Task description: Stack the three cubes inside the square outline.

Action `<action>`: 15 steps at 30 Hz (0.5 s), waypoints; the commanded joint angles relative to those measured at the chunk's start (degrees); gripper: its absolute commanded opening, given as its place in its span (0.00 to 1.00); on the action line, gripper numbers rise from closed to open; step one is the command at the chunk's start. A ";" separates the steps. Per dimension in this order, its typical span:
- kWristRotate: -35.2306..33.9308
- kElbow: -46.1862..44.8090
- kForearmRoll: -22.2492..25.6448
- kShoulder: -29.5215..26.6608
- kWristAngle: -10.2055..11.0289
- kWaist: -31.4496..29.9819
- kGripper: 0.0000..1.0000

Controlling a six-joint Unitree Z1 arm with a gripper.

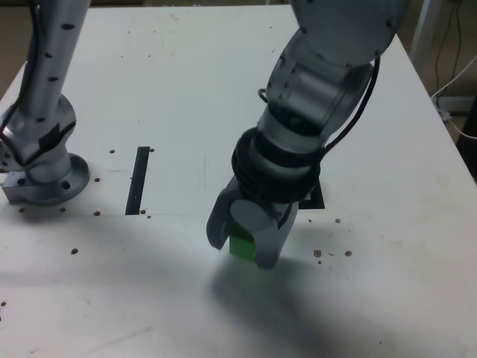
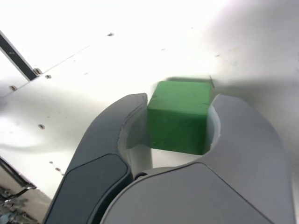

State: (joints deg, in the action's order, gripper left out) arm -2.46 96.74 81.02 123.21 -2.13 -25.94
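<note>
A green cube (image 1: 240,247) sits low over the white table, in front of the square outline as the exterior view shows it. My gripper (image 1: 243,242) is shut on it, one grey finger on each side. In the wrist view the green cube (image 2: 180,116) fills the gap of the gripper (image 2: 182,99), and both fingers (image 2: 126,116) press its sides. Whether the cube rests on the table or hangs just above it I cannot tell. The square outline (image 1: 319,200) of black tape is mostly hidden behind my arm; only a corner shows.
A straight black strip (image 1: 138,180) lies at the exterior view's left of my gripper. A grey arm base (image 1: 46,177) stands at the far left. Small brown specks (image 1: 332,253) dot the white table (image 1: 179,89). Cables (image 1: 455,82) hang past its right edge.
</note>
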 commanded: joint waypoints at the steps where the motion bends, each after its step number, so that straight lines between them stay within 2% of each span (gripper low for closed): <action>1: -0.33 2.69 2.61 -1.63 0.89 0.48 0.26; 8: -0.46 9.52 9.32 -6.08 2.69 5.43 0.26; 15: 1.82 13.00 11.48 -7.93 2.98 13.09 0.26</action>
State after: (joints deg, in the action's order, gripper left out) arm -1.08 109.31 90.92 115.54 0.90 -14.09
